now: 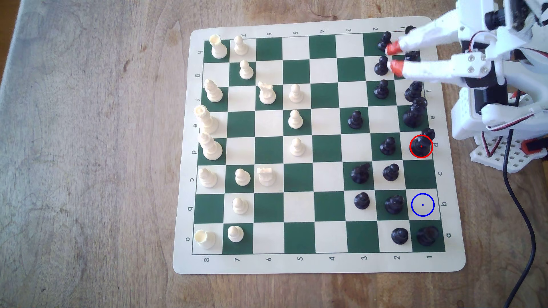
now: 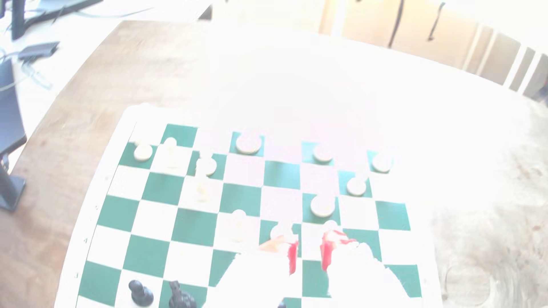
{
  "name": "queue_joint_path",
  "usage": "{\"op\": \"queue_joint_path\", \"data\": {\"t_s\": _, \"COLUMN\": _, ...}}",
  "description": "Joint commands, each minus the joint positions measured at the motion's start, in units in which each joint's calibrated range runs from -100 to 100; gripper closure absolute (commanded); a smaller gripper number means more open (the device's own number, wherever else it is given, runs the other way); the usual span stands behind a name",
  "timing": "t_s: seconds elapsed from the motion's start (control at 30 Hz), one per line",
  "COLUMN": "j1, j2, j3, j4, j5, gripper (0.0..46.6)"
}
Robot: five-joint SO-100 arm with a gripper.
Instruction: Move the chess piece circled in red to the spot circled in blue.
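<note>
Chess piece [image 1: 421, 145], upright on its red-ringed cream square at the board's [image 1: 323, 263] rank-1 edge, stands well down that edge from the gripper [image 1: 393, 57], whose red-tipped jaws hang slightly apart and empty near the h-corner, the spot [image 1: 423, 204] farther still.

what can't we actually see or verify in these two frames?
- Exterior view: the white arm with the red-tipped gripper covers black pieces on the board's top right squares; types unreadable.
- Exterior view: the red ring circles the base of the tall glossy black chess piece.
- Wrist view: glare washes out the far half of the green-and-cream chessboard; white pieces there are blobs.
- Blue-ringed cream spot: empty, clear.
</note>
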Motion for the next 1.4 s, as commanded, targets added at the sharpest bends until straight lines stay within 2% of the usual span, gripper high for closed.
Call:
{"op": "queue_joint_path", "data": {"t_s": 0.0, "j1": -2.48, "j2": 5.20, "j3": -7.04, "j4": 7.21, "j5": -0.20, "gripper": 41.5}}
{"op": "queue_joint_path", "data": {"t_s": 0.07, "j1": -3.19, "j2": 5.88, "j3": -7.76, "j4": 9.67, "j5": -0.20, "gripper": 41.4}}
{"op": "queue_joint_path", "data": {"t_s": 0.13, "j1": -5.38, "j2": 7.75, "j3": -9.49, "j4": 12.86, "j5": -1.61, "gripper": 41.3}}
{"op": "queue_joint_path", "data": {"t_s": 0.23, "j1": -8.82, "j2": 10.47, "j3": -12.21, "j4": 16.87, "j5": -5.57, "gripper": 41.3}}
{"op": "queue_joint_path", "data": {"t_s": 0.37, "j1": -8.12, "j2": 12.33, "j3": -14.20, "j4": 19.99, "j5": -5.62, "gripper": 41.3}}
{"op": "queue_joint_path", "data": {"t_s": 0.43, "j1": -11.56, "j2": 13.95, "j3": -15.74, "j4": 23.43, "j5": -6.06, "gripper": 40.7}}
{"op": "queue_joint_path", "data": {"t_s": 0.6, "j1": -20.86, "j2": 16.58, "j3": -12.02, "j4": 23.43, "j5": -7.18, "gripper": 35.5}}
{"op": "queue_joint_path", "data": {"t_s": 0.7, "j1": -22.74, "j2": 20.14, "j3": -9.58, "j4": 23.43, "j5": -7.23, "gripper": 35.2}}
{"op": "queue_joint_path", "data": {"t_s": 0.77, "j1": -22.43, "j2": 21.59, "j3": -9.21, "j4": 23.18, "j5": -7.23, "gripper": 33.0}}
{"op": "queue_joint_path", "data": {"t_s": 0.83, "j1": -20.86, "j2": 22.10, "j3": -8.04, "j4": 22.44, "j5": -6.45, "gripper": 30.1}}
{"op": "queue_joint_path", "data": {"t_s": 0.9, "j1": -19.38, "j2": 22.10, "j3": -6.77, "j4": 22.44, "j5": -5.27, "gripper": 30.0}}
{"op": "queue_joint_path", "data": {"t_s": 0.97, "j1": -17.42, "j2": 21.25, "j3": -4.59, "j4": 22.44, "j5": -3.66, "gripper": 30.9}}
{"op": "queue_joint_path", "data": {"t_s": 1.23, "j1": -14.14, "j2": 22.10, "j3": -1.60, "j4": 22.12, "j5": -1.42, "gripper": 33.3}}
{"op": "queue_joint_path", "data": {"t_s": 1.37, "j1": -10.70, "j2": 23.37, "j3": -0.42, "j4": 22.12, "j5": 0.54, "gripper": 33.4}}
